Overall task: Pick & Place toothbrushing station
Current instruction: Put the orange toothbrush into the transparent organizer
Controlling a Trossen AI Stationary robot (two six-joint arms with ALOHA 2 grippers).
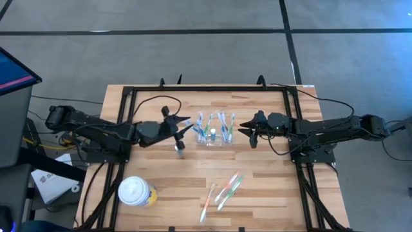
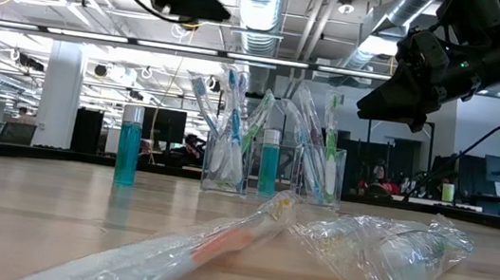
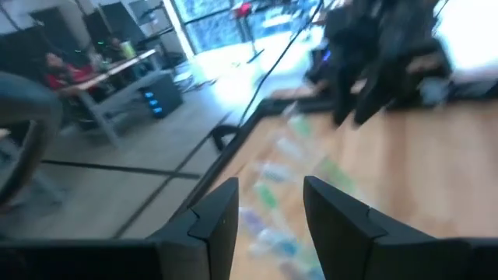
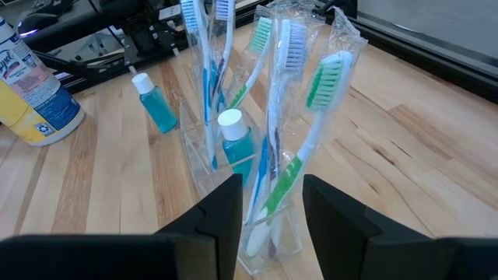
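The toothbrushing station [image 1: 207,140] is a clear oblong holder standing mid-table, filled with several toothbrushes [image 4: 319,101], some in clear wrappers, and a small blue bottle [image 4: 232,134]. A second blue bottle [image 1: 179,148] stands upright on the wood just left of it. My left gripper [image 1: 183,127] hovers open above the table at the station's left end, over that bottle; its wrist view [image 3: 271,210] is blurred and shows nothing between the fingers. My right gripper [image 1: 247,132] is open at the station's right end, its fingers just beyond the holder's near end [image 4: 268,233] without touching.
A yellow canister with a white lid [image 1: 136,192] stands near the front left. Several wrapped toothbrushes [image 1: 222,189] lie loose near the front centre, with crumpled clear wrappers [image 2: 390,248] beside them. A black frame [image 1: 129,96] runs round the tabletop.
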